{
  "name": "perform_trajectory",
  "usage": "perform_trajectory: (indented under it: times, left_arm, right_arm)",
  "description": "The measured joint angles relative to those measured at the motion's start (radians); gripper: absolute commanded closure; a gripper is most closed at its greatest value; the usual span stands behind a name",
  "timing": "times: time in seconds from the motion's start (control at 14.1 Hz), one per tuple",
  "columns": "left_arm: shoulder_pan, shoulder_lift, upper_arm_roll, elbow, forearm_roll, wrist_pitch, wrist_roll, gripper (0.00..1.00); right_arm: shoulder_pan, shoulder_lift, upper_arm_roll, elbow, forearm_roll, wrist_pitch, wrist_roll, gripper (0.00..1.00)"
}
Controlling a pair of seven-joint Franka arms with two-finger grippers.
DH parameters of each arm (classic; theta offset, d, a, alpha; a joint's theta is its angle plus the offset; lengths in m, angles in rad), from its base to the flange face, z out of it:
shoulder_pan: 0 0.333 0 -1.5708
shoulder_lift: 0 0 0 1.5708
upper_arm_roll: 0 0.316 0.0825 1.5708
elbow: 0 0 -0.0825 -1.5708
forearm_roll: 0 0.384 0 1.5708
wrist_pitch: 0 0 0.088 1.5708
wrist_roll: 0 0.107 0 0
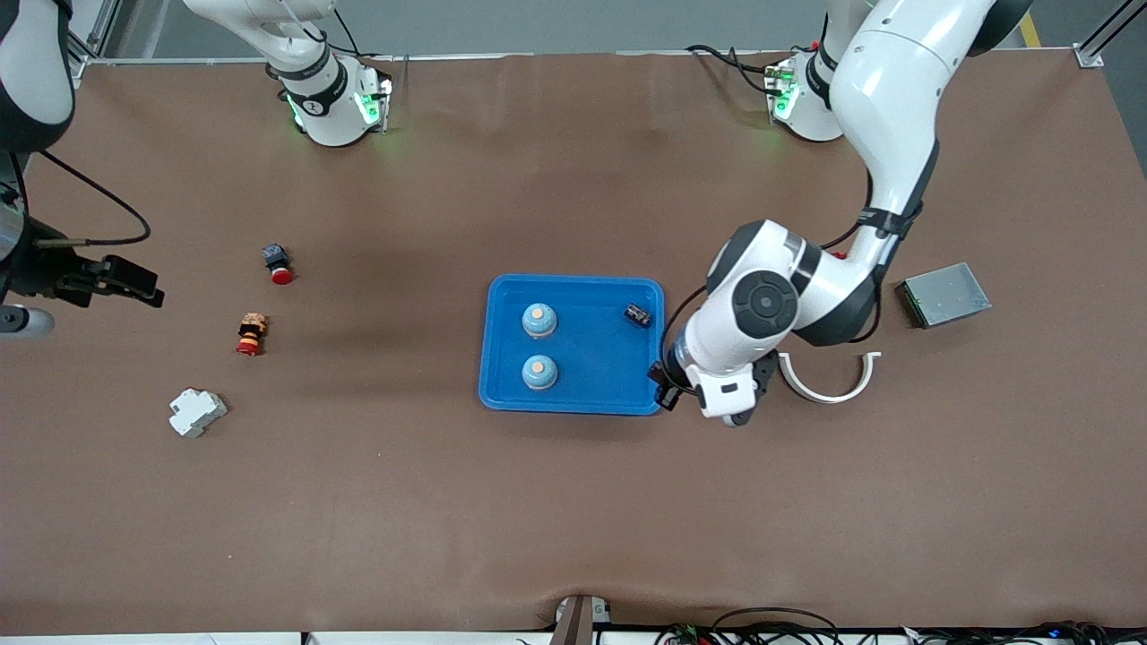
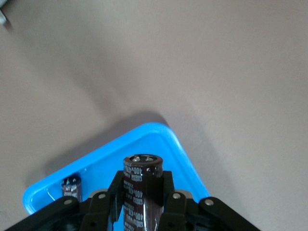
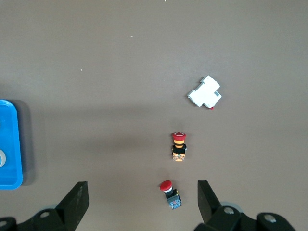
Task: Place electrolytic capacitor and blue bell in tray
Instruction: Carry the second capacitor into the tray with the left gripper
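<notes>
The left tool [image 2: 142,211] is gripping an electrolytic capacitor [image 2: 141,190] between its fingers, hanging over the corner of the blue tray [image 1: 573,400] that lies toward the left arm's end and nearer the front camera. A second capacitor [image 1: 638,314] is lying in the tray near the rim toward the left arm's end, and two blue bells [image 1: 539,320] [image 1: 539,372] are sitting inside toward the other end. The right tool [image 3: 143,202] is waiting with fingers spread wide above the bench [image 1: 573,502], over two red push buttons [image 3: 179,146] [image 3: 170,194] and what looks like a white breaker [image 3: 205,92].
</notes>
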Motion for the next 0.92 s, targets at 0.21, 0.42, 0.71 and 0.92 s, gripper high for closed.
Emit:
perform_trajectory:
  times: [0.21,0.42,0.71,0.92]
  left_arm:
    - [-0.027,0.017,0.001,0.000,0.003,0.000,-0.022,1.00]
    - [-0.056,0.049,0.002,-0.001,0.045,0.000,-0.077,1.00]
    - [-0.086,0.094,0.003,-0.001,0.085,0.014,-0.126,1.00]
    - [-0.091,0.116,0.004,-0.001,0.091,0.015,-0.127,1.00]
  right_arm:
    - [0.000,-0.032,0.000,-0.013,0.000,-0.003,0.000,0.00]
    - [0.000,-0.063,-0.001,-0.044,-0.001,-0.002,0.000,0.00]
    - [-0.005,-0.097,-0.002,-0.077,-0.001,-0.003,0.000,0.00]
    - [-0.005,-0.103,-0.001,-0.083,-0.001,0.000,0.000,0.00]
